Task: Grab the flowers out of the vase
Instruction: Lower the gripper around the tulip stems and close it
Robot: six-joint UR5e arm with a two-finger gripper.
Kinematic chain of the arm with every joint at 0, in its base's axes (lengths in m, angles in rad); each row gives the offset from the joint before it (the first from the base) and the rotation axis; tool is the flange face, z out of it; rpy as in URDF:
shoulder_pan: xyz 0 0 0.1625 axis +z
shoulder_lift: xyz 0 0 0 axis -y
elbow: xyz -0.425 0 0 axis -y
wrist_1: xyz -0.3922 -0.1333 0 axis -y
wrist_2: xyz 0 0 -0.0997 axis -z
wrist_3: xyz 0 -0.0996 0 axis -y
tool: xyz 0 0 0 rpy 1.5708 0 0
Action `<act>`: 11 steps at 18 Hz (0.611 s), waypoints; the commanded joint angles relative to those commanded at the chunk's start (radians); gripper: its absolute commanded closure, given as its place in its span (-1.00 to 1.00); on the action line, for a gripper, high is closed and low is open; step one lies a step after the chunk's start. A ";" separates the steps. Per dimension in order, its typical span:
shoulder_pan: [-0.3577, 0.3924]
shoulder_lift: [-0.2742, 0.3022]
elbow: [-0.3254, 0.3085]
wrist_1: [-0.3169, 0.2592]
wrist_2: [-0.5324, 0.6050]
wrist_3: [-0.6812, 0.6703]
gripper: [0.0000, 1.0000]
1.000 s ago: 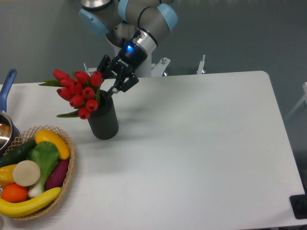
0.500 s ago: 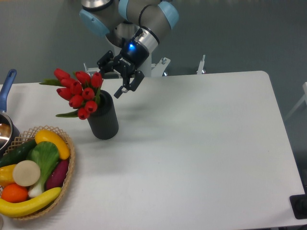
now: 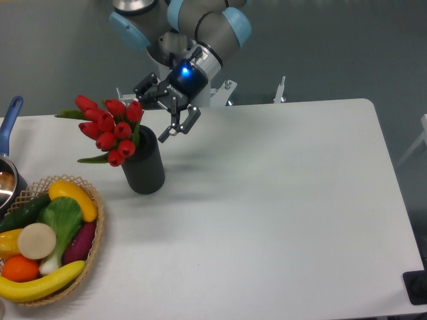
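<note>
The big white worktop (image 3: 280, 200) fills most of the view, w/ a grey wall behind it. The robot arm (image 3: 200, 20) comes down from the top, grey w/ light blue caps, and a small blue light glows near its wrist. At the bottom left sits a round woven basket (image 3: 99, 235) full of pretend food: a long yellow banana (image 3: 40, 283), a green leafy veg (image 3: 63, 217), a yellow pepper-like thing, a dark green cucumber, a purple one, an orange and a pale round slice. The black vase (image 3: 145, 167) stands upright on the worktop, just right of the basket and up a bit, not touching it. The flowers (image 3: 110, 127) are in the vase, red tulip buds bunched together, leaning out to the left over the rim, w/ pointed green leaves sticking out left. The gripper (image 3: 163, 110) hangs just above and right of the vase mouth, close to the top right buds. Its black jaws are spread apart, one finger near the buds and one pointing down by the vase rim, and they've got hold of nothing. At the far left edge a pot w/ a blue handle (image 3: 10, 123) peeks in, only partly seen. A small dark thing sits at the bottom right corner, too cut off to tell what it is.
</note>
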 joint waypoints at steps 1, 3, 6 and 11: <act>-0.008 -0.005 0.003 0.000 0.000 0.000 -1.00; -0.015 -0.012 0.006 0.000 0.002 0.002 -1.00; -0.015 -0.012 0.011 0.000 0.012 -0.002 0.46; -0.015 -0.006 0.022 -0.002 0.060 -0.006 1.00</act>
